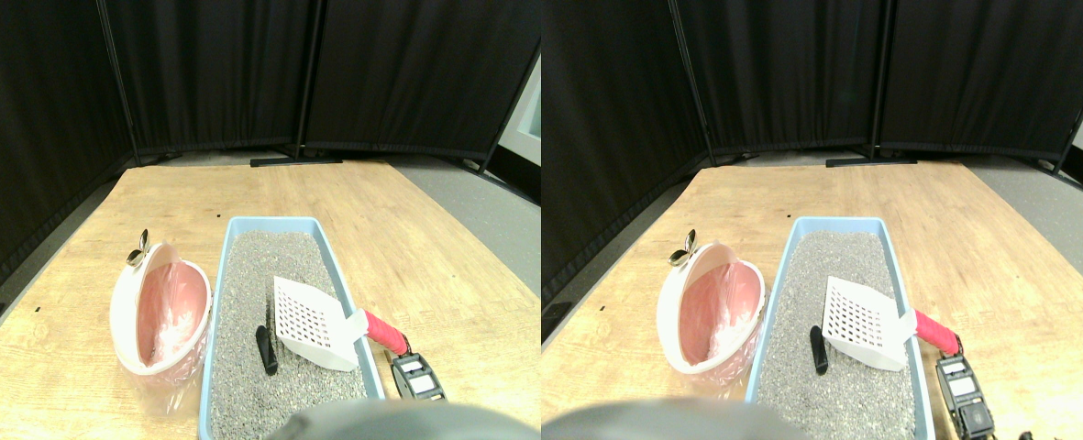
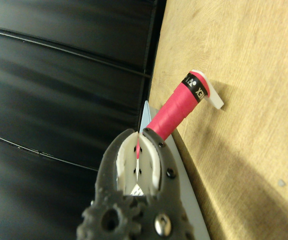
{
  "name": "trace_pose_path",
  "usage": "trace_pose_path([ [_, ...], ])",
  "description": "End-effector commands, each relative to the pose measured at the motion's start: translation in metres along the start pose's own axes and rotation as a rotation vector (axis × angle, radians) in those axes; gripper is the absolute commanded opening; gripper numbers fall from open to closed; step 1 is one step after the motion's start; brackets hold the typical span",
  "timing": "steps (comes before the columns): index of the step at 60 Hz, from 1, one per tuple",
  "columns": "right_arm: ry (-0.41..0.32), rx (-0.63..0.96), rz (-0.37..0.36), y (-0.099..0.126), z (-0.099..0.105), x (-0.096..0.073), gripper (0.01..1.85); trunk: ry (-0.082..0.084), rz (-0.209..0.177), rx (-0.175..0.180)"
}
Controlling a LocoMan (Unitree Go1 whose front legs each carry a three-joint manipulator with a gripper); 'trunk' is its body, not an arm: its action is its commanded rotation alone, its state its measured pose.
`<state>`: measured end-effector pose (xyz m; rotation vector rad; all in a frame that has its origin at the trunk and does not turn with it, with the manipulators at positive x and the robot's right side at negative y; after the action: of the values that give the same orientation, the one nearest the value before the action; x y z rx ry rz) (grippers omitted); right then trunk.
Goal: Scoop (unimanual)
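Pink-handled scoop (image 1: 314, 321) just beyond pincer (image 1: 410, 359)

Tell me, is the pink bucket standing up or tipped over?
Standing up. The pink bin stands upright on the wooden floor, its mouth facing up, so its plastic liner shows inside.

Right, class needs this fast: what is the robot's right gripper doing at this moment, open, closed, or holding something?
Right gripper: slightly open and empty, just short of the pink handle of the white scoop, which sits over the litter in the blue tray.

Wood floor (image 1: 413, 257): blue litter tray (image 1: 222, 275), pink-lined bin (image 1: 158, 316).
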<state>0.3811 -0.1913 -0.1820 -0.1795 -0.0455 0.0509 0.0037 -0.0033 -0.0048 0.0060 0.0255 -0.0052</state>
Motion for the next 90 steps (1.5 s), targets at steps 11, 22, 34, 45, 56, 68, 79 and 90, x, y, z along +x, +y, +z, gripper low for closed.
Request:
trace_pose_path([
  [11,-0.067,0.005,0.002,-0.001,0.008,-0.001,0.44,0.000,0.005,-0.003],
  [22,-0.075,0.015,0.000,-0.002,0.008,0.000,0.45,0.002,0.000,0.001],
  [34,-0.167,0.071,0.043,-0.005,0.003,0.007,0.52,0.008,-0.007,0.000],
  [45,-0.172,0.169,0.057,-0.005,0.003,0.014,0.74,0.013,-0.012,-0.001],
  [56,-0.158,0.192,0.075,-0.005,0.000,0.019,0.87,0.015,-0.015,-0.006],
  [68,-0.152,0.186,0.069,-0.004,-0.002,0.027,0.85,0.020,-0.012,-0.016],
  [79,-0.142,0.187,0.067,-0.002,-0.004,0.038,0.82,0.026,-0.008,-0.023],
  [90,-0.126,0.184,0.044,-0.002,-0.009,0.046,0.82,0.029,-0.005,-0.029],
])
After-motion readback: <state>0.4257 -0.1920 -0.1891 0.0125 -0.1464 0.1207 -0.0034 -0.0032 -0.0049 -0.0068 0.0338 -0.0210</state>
